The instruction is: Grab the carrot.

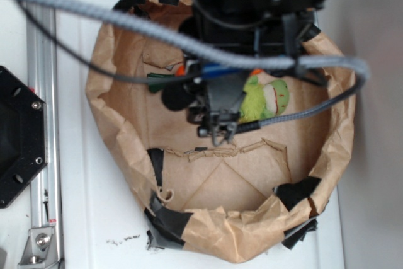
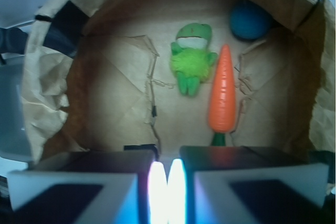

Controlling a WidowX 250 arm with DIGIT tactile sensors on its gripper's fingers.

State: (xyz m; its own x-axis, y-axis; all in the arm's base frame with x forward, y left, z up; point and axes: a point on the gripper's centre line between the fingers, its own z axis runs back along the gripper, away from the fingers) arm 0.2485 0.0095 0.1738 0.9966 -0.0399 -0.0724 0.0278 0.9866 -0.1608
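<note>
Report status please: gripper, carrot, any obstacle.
Gripper nearly shut, empty, above the bag floor. Smooth orange toy carrot lies free, ahead and right. Fuzzy lime-green plush toy close beside it, apart.

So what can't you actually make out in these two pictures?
- Carrot: exterior view shows only slivers; the arm covers the rest.
- Blue ball: hidden by the arm in the exterior view.
- Gripper: glare washes out its fingertips in the wrist view.
- Plush toy: part hidden by cables, exterior view.

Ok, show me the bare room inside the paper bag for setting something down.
In the wrist view, the bag floor left of the green plush toy is bare up to the bag wall. It is crowded on the right: the carrot lies beside the plush, with the blue ball behind.
</note>
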